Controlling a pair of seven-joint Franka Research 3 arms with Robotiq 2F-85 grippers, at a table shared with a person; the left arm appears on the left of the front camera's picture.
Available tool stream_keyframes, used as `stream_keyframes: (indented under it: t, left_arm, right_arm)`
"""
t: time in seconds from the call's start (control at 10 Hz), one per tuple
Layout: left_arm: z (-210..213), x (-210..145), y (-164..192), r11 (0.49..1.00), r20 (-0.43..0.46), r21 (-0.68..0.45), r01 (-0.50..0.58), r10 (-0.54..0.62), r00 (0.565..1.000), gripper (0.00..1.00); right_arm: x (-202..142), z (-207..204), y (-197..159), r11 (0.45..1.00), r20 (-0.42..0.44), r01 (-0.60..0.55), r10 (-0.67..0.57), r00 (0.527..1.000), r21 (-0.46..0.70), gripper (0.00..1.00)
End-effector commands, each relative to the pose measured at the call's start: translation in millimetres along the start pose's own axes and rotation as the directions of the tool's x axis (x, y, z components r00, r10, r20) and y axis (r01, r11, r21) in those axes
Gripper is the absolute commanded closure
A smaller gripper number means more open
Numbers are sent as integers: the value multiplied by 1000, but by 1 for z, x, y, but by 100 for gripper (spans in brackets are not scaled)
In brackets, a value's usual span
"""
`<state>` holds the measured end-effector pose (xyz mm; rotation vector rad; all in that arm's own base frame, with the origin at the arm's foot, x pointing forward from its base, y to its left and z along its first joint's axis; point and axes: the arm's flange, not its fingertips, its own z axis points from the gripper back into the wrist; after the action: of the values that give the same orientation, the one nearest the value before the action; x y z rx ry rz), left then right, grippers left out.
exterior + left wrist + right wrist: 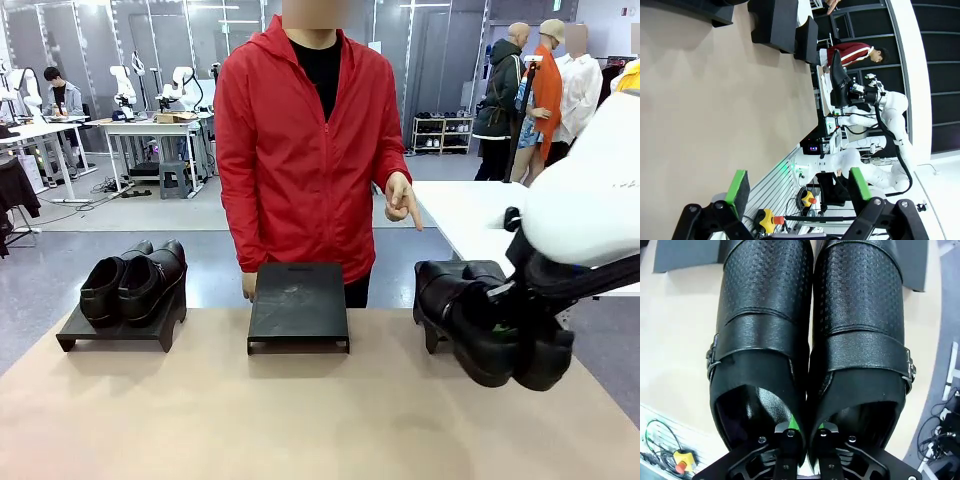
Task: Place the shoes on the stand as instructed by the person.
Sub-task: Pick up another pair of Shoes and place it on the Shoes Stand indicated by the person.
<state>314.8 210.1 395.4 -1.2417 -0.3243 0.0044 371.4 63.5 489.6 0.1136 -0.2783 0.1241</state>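
Closest to us, at the right edge of the table, our right tool is clamped shut on the buckled pair of shoes, its fingers pinching the two inner collars together so both shoes hang off the one grip, toes toward the table. That pair sits in the air just in front of the right stand, which is mostly masked by the shoes and our right arm. The zipped pair of shoes rests on the left stand near the far-left corner, and the middle stand at the far edge is bare. The person behind the middle stand holds one hand with a finger pointing down and to our right.

We judge the main risk to be the pinch itself: only the thin collars are held, so a quick swing or tilt could let one shoe slide free or make the pair twist. Misreading the pointing finger is the other risk; it could mean the right stand, but we cannot be certain.

Our left tool stands fully open and holds nothing, above bare table. We cannot see the person's other hand clearly, nor the soles of the lifted pair or how much clearance they have over the right stand.
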Motion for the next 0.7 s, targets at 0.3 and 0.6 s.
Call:
stream_keyframes:
  t: [0.3, 0.6]
  left_arm:
    - [1, -3, -1, 1000, -9, -8, 10, -10, 1000, 0]
    - [1, -3, -1, 1000, -9, -8, 10, -10, 1000, 0]
  right_arm:
    - [2, 3, -16, 1000, 15, 18, -18, 1000, 10, 100]
    - [2, 3, -16, 1000, 15, 18, -18, 1000, 10, 100]
